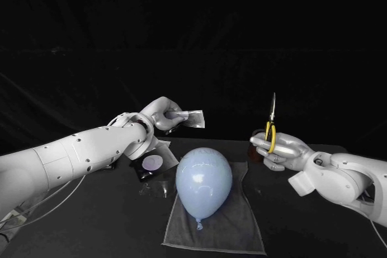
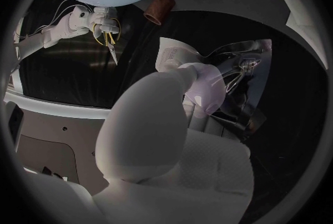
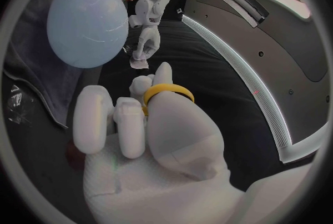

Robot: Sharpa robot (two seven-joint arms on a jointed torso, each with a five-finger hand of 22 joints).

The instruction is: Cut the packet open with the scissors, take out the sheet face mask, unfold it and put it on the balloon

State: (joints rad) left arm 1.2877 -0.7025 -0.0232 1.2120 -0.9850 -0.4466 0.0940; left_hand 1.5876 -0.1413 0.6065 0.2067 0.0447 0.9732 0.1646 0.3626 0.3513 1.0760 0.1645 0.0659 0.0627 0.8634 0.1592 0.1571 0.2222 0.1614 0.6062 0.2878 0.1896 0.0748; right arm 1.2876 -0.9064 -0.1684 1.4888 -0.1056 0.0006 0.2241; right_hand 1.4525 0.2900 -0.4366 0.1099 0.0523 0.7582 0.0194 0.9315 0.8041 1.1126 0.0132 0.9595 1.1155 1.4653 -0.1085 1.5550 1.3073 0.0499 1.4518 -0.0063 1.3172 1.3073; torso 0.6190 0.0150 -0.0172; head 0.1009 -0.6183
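Head view: left hand (image 1: 165, 117) holds the silver packet (image 1: 192, 118) aloft, right hand (image 1: 278, 151) grips the scissors (image 1: 272, 123) upright, well apart, balloon (image 1: 203, 179) bare on its cloth (image 1: 234, 235); left wrist view: packet apparently uncut; right wrist view: fingers through the yellow handle, so, by my judgement, every step is yet to do.

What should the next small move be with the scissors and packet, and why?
Probably bring the scissors across to the packet. The left hand holds it raised, the right hand holds the scissors blades-up, and a gap separates them.
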